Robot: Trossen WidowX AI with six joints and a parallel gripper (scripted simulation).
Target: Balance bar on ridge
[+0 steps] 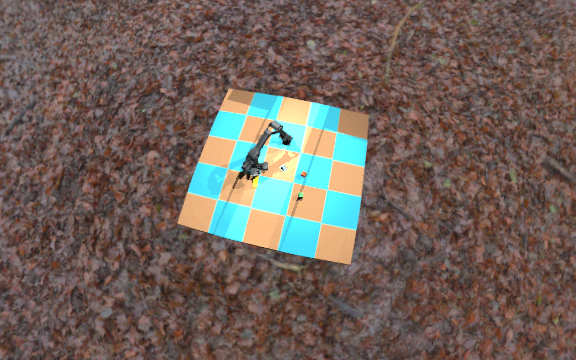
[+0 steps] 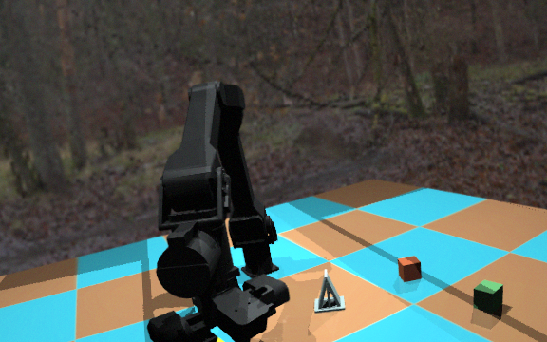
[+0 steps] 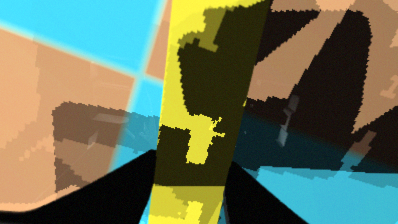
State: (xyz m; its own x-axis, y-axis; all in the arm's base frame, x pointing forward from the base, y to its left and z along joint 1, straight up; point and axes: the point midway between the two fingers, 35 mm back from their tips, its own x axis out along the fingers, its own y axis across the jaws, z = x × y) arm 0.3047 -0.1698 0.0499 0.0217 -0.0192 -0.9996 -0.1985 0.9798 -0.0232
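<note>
As the black gripper (image 1: 253, 175) (image 2: 241, 311) (image 3: 191, 163) at near left apparently grasps the yellow bar (image 1: 255, 182) (image 2: 219, 339) (image 3: 212, 95), keep the squeeze even. Then lift straight, level.

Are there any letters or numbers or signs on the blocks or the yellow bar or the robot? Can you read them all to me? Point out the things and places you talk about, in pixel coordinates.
There are none that I can read.
Yellow bar (image 1: 255, 183) (image 3: 170, 112): no writing, just shadows.
Orange-red block (image 1: 303, 174) (image 2: 409, 269) and green block (image 1: 300, 195) (image 2: 488, 297): none to be seen.
Black robot arm (image 1: 259, 145) (image 2: 193, 142): no readable words.
</note>
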